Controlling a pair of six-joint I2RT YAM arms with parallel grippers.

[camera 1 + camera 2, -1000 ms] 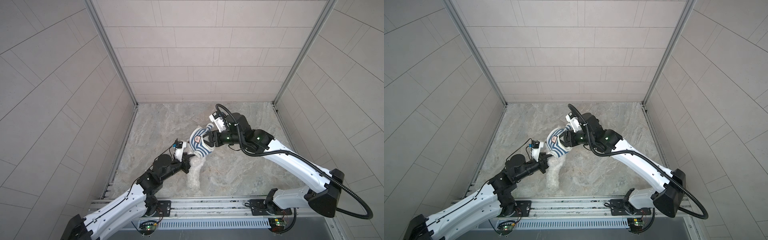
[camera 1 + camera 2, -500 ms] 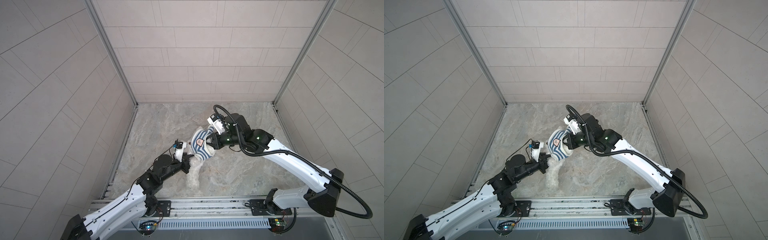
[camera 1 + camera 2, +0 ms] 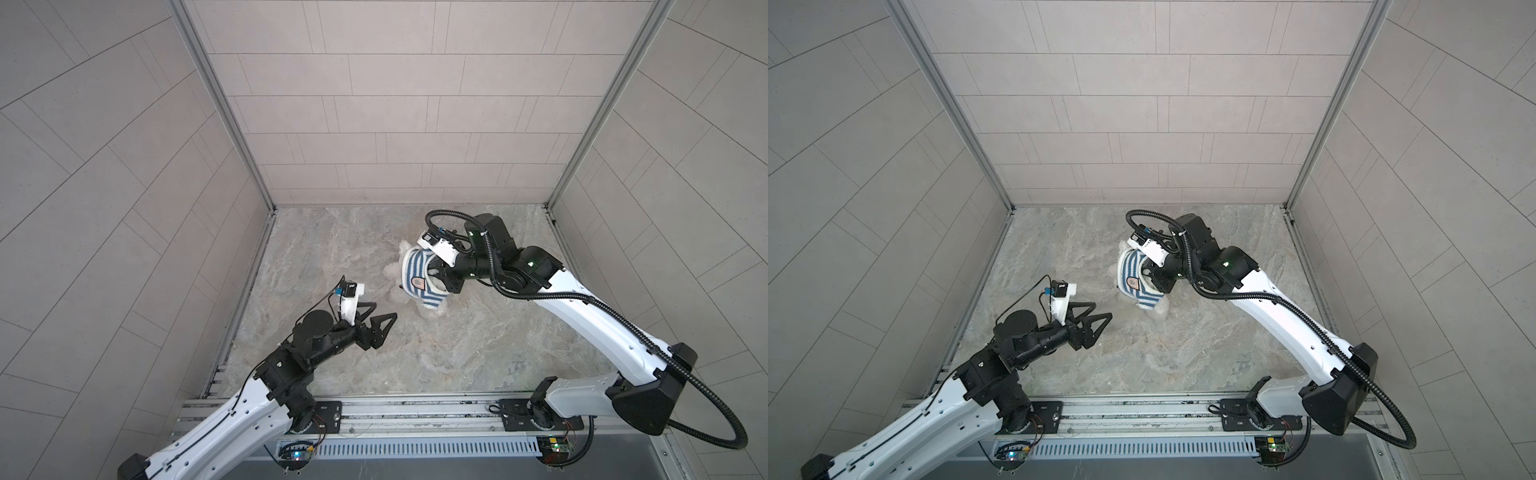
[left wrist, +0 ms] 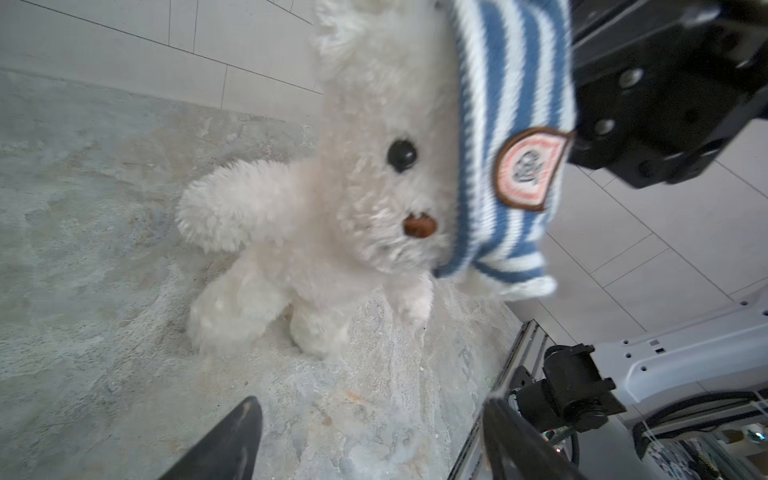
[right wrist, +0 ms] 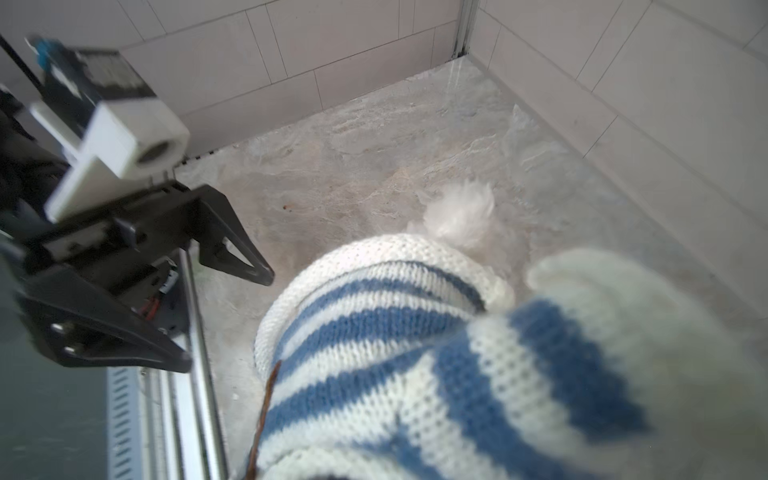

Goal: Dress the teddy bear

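Note:
The teddy bear (image 4: 365, 187), fluffy and white, stands upright on the marble floor with its face toward my left wrist camera. A blue-and-white striped shirt (image 4: 511, 124) with a badge sits over the top of its head. In both top views the shirt (image 3: 417, 278) (image 3: 1133, 282) covers most of the bear (image 3: 392, 272) (image 3: 1160, 307). My right gripper (image 3: 446, 282) (image 3: 1156, 282) is shut on the shirt (image 5: 415, 353) from behind the bear, its fingertips buried in the knit. A tuft of the bear's fur (image 5: 461, 212) pokes out past the collar. My left gripper (image 3: 384, 316) (image 3: 1102, 311) (image 4: 370, 440) is open and empty, in front of the bear and to its left.
The metal base rail (image 3: 415, 409) (image 3: 1142, 409) runs along the front edge of the marble floor (image 3: 332, 249). Tiled walls (image 3: 374, 124) close in the back and both sides. In the right wrist view my left gripper (image 5: 226, 322) hangs beside the rail (image 5: 199, 374).
My left gripper has opened, let go of the bear and drawn back toward the front left. My right gripper has carried the shirt and the bear toward the back right.

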